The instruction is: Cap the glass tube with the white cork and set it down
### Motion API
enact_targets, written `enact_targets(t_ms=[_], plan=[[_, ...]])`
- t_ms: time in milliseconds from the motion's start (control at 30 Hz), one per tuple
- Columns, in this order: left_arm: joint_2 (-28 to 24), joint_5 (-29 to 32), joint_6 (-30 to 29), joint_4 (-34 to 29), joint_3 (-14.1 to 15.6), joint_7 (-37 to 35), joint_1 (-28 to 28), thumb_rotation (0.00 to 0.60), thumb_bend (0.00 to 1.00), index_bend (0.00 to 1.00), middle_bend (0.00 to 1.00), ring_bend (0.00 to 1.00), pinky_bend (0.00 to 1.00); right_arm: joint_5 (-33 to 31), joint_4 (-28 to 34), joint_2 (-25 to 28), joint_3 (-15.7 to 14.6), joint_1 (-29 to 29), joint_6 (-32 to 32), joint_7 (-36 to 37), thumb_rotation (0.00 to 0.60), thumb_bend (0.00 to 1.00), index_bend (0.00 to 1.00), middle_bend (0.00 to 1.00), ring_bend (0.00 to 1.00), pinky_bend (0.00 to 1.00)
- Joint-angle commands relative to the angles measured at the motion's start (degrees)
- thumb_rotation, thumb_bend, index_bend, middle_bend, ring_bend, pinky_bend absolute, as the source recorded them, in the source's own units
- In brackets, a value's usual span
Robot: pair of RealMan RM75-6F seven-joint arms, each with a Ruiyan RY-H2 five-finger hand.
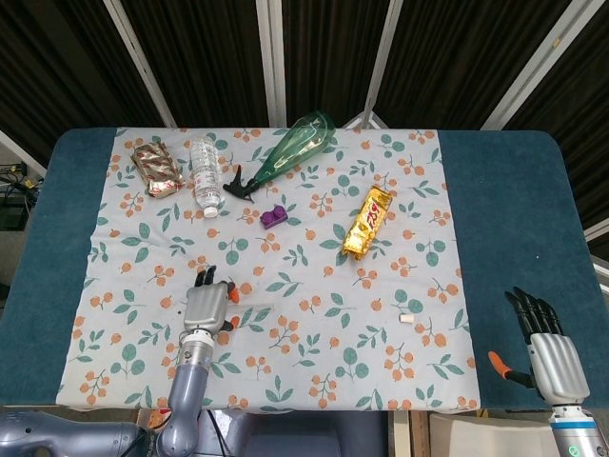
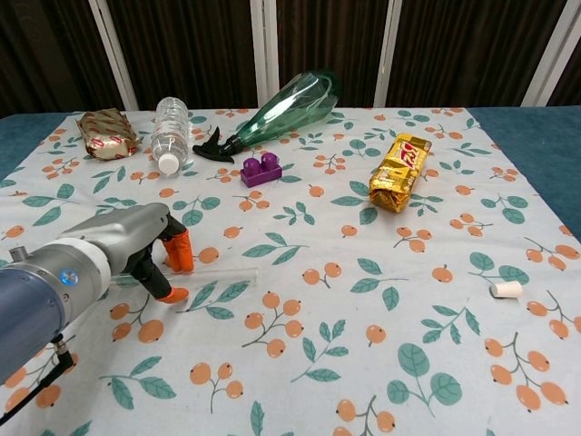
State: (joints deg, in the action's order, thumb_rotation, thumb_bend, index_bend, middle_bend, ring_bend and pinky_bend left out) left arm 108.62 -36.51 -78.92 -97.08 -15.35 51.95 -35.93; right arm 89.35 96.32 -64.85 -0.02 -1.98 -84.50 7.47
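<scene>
The glass tube (image 2: 222,273) lies flat on the flowered cloth at the front left, and its left part is hidden by my left hand (image 2: 136,250). That hand (image 1: 206,303) is lowered over the tube. An orange-tipped finger stands just behind the tube and the thumb just in front, with a small gap on each side. The white cork (image 2: 506,290) lies on its side far to the right, also seen in the head view (image 1: 406,319). My right hand (image 1: 547,347) hovers over the blue table cover at the front right, fingers apart and empty.
At the back lie a green spray bottle (image 2: 286,107), a water bottle (image 2: 169,132) and a foil packet (image 2: 107,133). A purple brick (image 2: 261,169) and a gold snack bar (image 2: 399,171) sit mid-table. The cloth (image 1: 314,357) runs to the front edge.
</scene>
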Motion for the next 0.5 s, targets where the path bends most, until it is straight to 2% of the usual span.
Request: enact_targets(t_ms=[33,500], plan=[[0.11,0.74,-0.34,-0.20,-0.26,0.54,-0.35,0.600,0.41,0.49,0.34,0.00,0.00,0.05,0.01,0.02,-0.02,0.00,-0.02,0.17,0.600,0.31,0.00,0.00,0.00,0.00],[0.76,2.83,-1.96,-0.60,-0.40,3.11,-1.94,0.600,0.41,0.48,0.29,0.00,0.00,0.27,0.10,0.16,-0.09,0.02,-0.09,1.09,0.600,0.31,0.00,0.00,0.00,0.00]])
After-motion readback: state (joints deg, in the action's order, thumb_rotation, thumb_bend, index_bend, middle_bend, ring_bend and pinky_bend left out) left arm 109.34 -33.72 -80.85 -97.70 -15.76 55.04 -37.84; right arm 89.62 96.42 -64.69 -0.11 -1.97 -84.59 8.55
